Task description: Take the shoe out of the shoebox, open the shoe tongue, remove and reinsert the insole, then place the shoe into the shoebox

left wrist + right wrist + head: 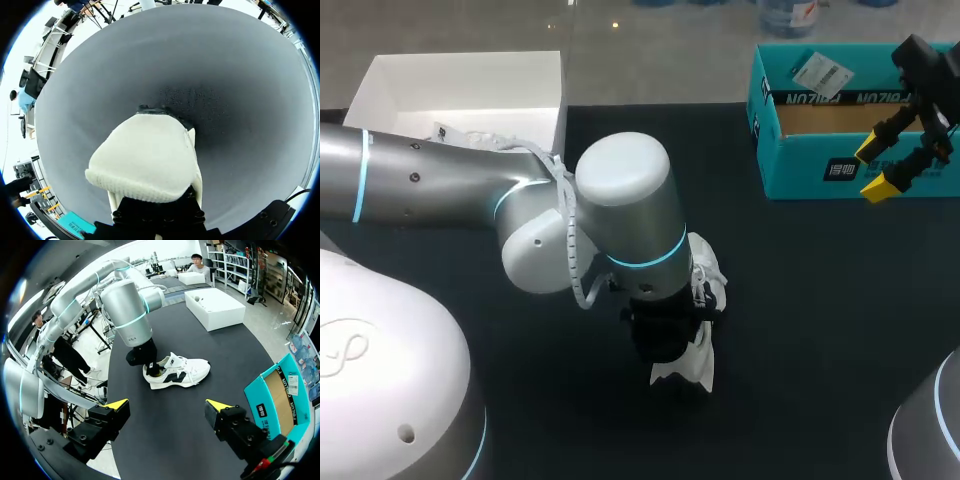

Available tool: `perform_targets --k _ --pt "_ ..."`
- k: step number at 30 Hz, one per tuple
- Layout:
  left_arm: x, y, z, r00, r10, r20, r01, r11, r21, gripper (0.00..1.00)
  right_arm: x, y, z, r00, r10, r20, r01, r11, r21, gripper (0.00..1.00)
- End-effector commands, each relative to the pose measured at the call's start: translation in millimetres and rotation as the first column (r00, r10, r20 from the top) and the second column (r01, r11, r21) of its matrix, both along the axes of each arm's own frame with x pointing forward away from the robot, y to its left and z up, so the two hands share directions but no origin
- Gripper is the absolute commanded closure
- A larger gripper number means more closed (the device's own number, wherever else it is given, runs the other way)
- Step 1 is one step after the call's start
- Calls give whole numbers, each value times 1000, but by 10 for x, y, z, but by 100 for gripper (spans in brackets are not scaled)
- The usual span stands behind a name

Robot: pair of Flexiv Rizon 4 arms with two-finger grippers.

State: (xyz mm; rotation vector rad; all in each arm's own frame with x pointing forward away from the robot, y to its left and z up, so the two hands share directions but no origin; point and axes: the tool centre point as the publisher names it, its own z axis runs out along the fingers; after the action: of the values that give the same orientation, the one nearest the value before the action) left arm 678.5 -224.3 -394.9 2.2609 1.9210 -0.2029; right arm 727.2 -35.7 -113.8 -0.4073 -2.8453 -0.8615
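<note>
Item: white shoe [705,275] with a dark side mark, lying on the black table [800,330] at frame centre, outside both boxes. Left gripper [152,369] sits at its heel opening (grip cannot be told). Teal shoebox [820,180], upper right, shows a brown interior. White box [460,75], upper left, holds something pale and crumpled. Right gripper [873,168] hangs over the shoebox's front, fingers apart, holding nothing.
</note>
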Motion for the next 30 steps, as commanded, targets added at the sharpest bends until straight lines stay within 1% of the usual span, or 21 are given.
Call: perform_targets --k 1,3,6,10,12,17,24,30 --pt "38 5 118 999 -9 31 9 1000 -2 100 16 5 -5 1000 1 -2 -1 1000 -3 0" --pt "8 5 215 999 -12 45 13 1000 -9 100 16 5 -5 1000 1 -2 -1 1000 -3 0" --pt "83 -52 269 999 -13 52 14 1000 -20 100 16 5 -5 1000 1 -2 -1 1000 -3 0" --pt "42 -79 369 998 -19 62 21 999 -25 100 16 5 -5 1000 1 -2 -1 1000 -3 0" --pt "83 -104 348 998 -25 65 27 999 -20 100 16 5 -5 1000 1 -2 -1 1000 -3 0" --pt "63 -123 291 997 -38 69 38 999 -7 100 16 5 -5 1000 1 -2 -1 1000 -3 0" --pt "67 -125 73 996 -48 75 46 998 32 100 16 5 -5 1000 1 -2 -1 1000 -3 0" --pt "88 -120 -19 995 -51 85 46 997 60 100 16 5 -5 1000 1 -2 -1 1000 -3 0"
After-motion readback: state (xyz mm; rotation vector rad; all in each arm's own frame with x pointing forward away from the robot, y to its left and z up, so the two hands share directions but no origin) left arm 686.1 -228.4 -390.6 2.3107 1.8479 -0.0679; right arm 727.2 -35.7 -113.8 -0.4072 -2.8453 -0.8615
